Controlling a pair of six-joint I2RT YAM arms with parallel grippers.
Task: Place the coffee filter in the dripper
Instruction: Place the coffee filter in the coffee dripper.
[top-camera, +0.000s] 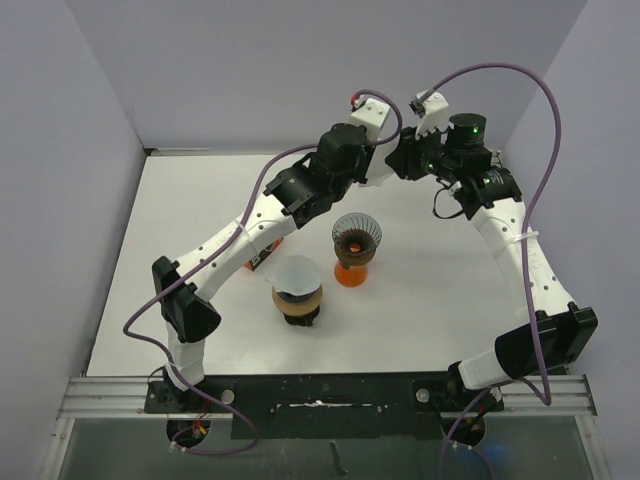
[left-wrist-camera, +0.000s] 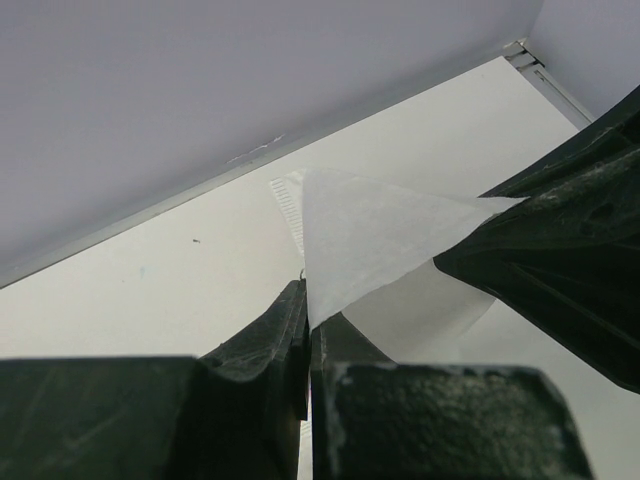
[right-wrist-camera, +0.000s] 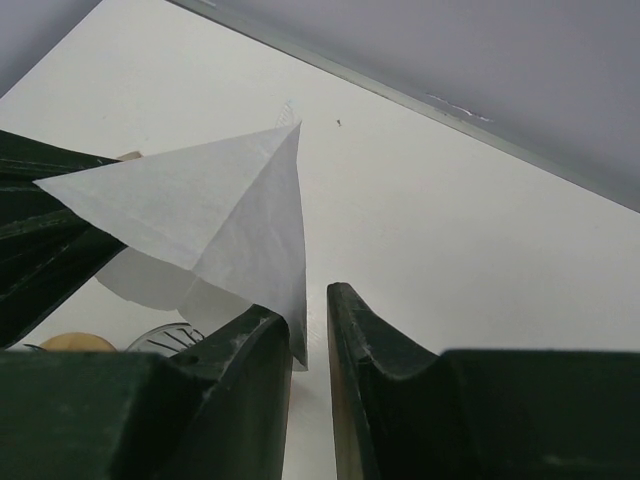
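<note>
Currently the left gripper (left-wrist-camera: 308, 300) pinches the coffee filter (left-wrist-camera: 380, 240); at three o'clock, the right gripper (right-wrist-camera: 310, 322) straddles its edge, fingers slightly apart

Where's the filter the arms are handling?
In both wrist views the coffee filter hangs above the far side of the table, pinched in the left tool; the right tool, nearly shut, straddles another corner.

The coffee filter (left-wrist-camera: 380, 240) is a white paper cone, partly open and creased, held up in the air by its lower edge in the left gripper (left-wrist-camera: 308, 300). The dripper (top-camera: 356, 238), a dark ribbed cone on an orange foot, stands upright on the table (top-camera: 200, 200).
</note>
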